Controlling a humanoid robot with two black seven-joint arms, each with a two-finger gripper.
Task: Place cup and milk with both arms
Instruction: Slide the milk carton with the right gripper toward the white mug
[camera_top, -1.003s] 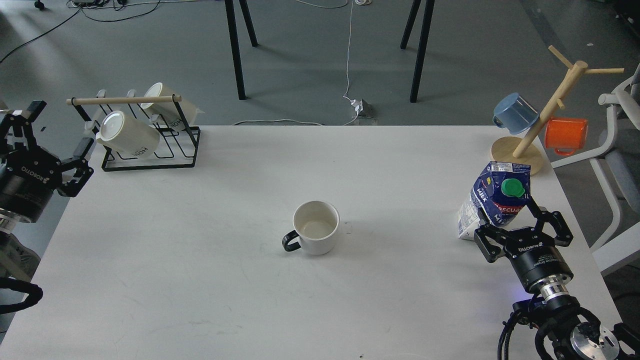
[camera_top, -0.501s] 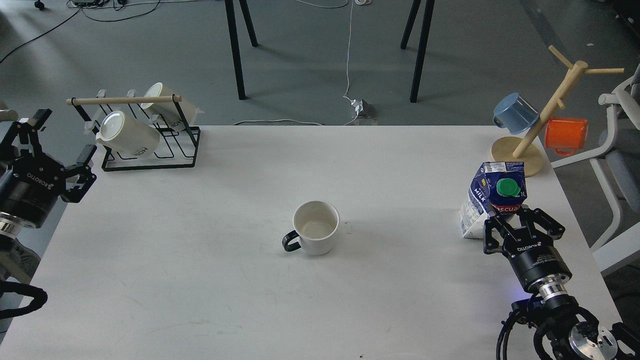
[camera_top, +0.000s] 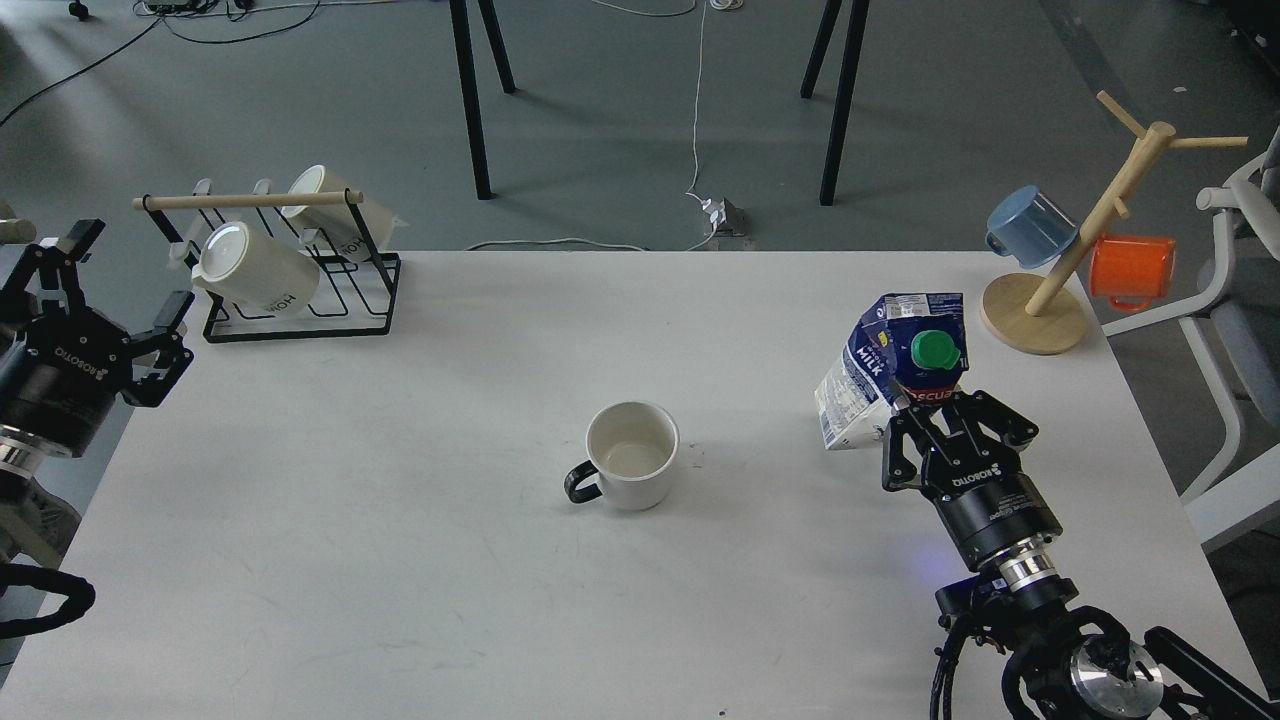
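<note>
The cup (camera_top: 633, 454), a squat white mug with a black loop handle pointing left, stands upright in the middle of the white table (camera_top: 480, 600). The milk (camera_top: 893, 370), a blue-and-white carton with a green cap, is to its right. It is tilted and held off the table. My right gripper (camera_top: 935, 408) is shut on the milk's upper part. My left gripper (camera_top: 110, 290) is open and empty at the table's left edge, far from the cup.
A black wire rack (camera_top: 300, 285) with two cream mugs stands at the back left. A wooden mug tree (camera_top: 1090, 235) with a blue mug (camera_top: 1030, 225) and an orange mug (camera_top: 1130, 270) stands at the back right corner. A chair (camera_top: 1240, 330) is off the right edge.
My right gripper closed on the milk and carried it left toward the cup, lifted and tilted. My left gripper drew slightly back and down at the left edge.
</note>
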